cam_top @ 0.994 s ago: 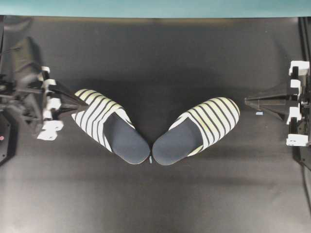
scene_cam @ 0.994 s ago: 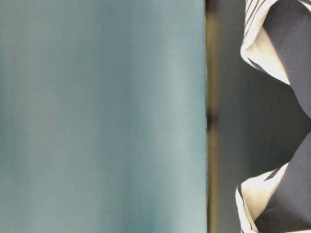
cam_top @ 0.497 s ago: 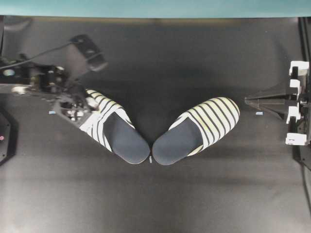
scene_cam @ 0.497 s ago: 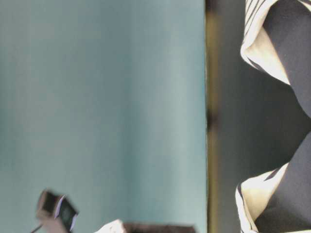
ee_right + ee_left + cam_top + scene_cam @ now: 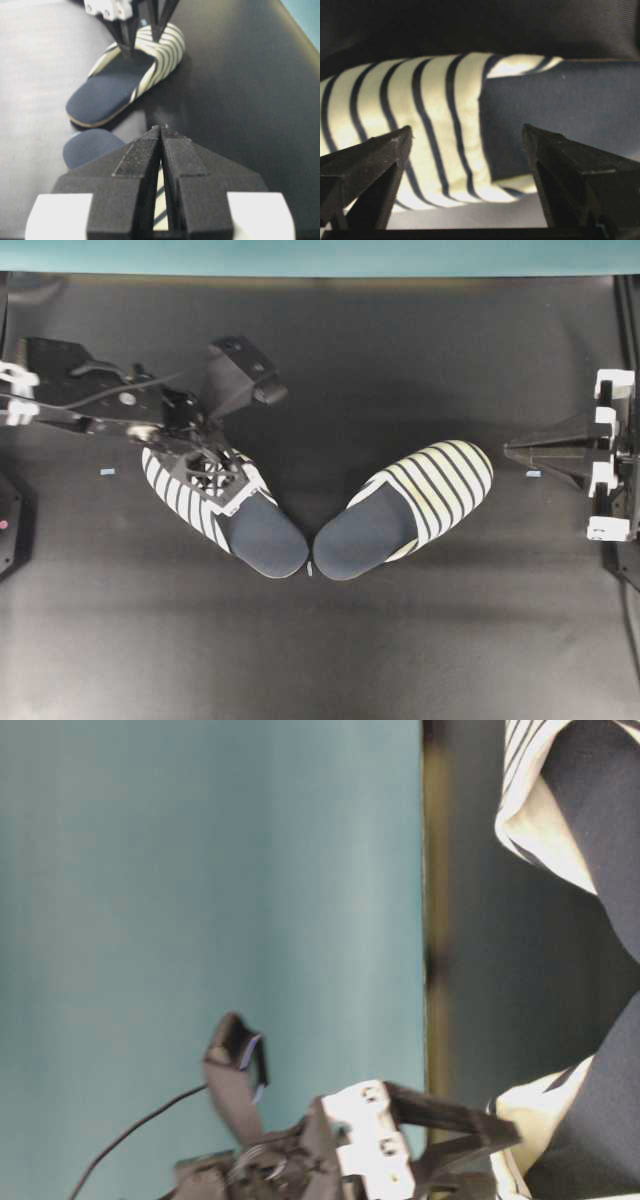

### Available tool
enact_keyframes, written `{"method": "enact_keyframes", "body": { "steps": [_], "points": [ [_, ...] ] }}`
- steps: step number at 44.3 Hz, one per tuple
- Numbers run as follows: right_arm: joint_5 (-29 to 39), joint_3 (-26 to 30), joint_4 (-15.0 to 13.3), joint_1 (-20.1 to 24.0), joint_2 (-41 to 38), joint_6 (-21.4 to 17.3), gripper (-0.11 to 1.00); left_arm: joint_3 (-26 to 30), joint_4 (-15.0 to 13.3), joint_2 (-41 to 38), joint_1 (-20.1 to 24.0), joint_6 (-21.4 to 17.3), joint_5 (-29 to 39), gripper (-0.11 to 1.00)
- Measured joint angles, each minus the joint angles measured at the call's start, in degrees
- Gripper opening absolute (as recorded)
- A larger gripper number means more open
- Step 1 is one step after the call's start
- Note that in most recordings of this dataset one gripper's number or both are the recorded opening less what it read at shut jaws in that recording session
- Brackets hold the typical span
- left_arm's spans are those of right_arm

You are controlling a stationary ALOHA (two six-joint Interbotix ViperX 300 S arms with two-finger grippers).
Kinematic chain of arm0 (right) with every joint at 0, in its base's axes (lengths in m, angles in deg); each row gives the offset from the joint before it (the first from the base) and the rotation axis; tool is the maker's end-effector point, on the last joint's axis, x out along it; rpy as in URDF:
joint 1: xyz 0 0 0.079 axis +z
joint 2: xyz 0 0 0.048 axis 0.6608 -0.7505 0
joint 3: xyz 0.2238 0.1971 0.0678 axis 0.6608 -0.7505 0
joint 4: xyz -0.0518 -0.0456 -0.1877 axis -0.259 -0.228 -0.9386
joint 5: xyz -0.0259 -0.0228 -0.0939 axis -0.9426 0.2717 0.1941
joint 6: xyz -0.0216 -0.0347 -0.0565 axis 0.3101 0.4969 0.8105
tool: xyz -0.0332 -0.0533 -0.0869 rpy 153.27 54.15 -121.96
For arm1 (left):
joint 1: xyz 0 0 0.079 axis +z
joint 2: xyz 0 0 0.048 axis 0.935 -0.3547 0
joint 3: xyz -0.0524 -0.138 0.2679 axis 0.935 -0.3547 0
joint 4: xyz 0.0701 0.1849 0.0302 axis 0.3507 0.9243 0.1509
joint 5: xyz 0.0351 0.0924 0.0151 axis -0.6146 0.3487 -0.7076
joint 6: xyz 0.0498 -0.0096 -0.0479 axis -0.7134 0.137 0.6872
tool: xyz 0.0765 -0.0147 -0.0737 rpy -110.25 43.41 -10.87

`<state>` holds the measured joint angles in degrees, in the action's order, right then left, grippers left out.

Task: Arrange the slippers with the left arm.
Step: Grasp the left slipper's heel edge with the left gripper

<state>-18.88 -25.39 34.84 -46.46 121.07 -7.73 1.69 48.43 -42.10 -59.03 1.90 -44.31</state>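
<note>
On the dark desk (image 5: 400, 640) the slippers (image 5: 400, 512) lay heel to heel in a V, toes splayed outward. They looked light and soft, the striped cover likely to buckle, so its edge seemed the best hold. The left pincer (image 5: 467, 137) stood apart over the left slipper (image 5: 262, 535); the right pincer (image 5: 160, 131) sat together, well apart.

No readable text, labels, brands or numbers on anything

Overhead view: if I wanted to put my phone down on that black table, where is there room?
Bare table lies in front of both slippers' heels, and behind them toward the teal wall. It is crowded where the left gripper hangs over the left slipper, beside the right slipper.
</note>
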Motion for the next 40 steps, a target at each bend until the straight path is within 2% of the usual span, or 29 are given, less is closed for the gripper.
{"method": "enact_keyframes", "body": {
  "steps": [9,13,18,22,25,28,32,40],
  "points": [
    [-0.2,-0.1,0.0,0.0,0.0,0.0,0.00,-0.9,0.2,-1.4,1.3,0.0,1.1,0.83],
    [-0.7,-0.4,0.0,0.0,0.1,0.1,0.00,-1.3,0.2,-1.4,1.8,0.0,1.2,0.77],
    [-1.6,-0.9,0.0,-0.1,0.0,0.0,0.00,-1.3,0.2,-1.4,2.2,-0.9,1.3,0.54],
    [-2.0,-1.1,0.0,0.0,0.0,0.1,0.00,-0.9,0.3,-1.5,2.5,-2.3,1.3,0.31],
    [-2.1,-1.1,-0.1,-0.1,0.1,0.1,0.00,-0.4,0.3,-1.4,2.5,-4.6,1.3,0.14],
    [-2.1,-1.1,0.0,0.0,0.1,0.1,0.00,0.6,0.2,-1.5,2.5,-7.4,1.3,0.02],
    [-2.2,-1.1,0.0,0.0,0.1,0.1,0.00,3.0,0.3,-1.5,2.6,-12.0,1.8,0.01],
    [-2.2,-1.2,0.2,0.0,0.1,0.0,0.00,8.3,0.5,-1.5,2.7,-27.4,5.5,0.01]
  ]
}}
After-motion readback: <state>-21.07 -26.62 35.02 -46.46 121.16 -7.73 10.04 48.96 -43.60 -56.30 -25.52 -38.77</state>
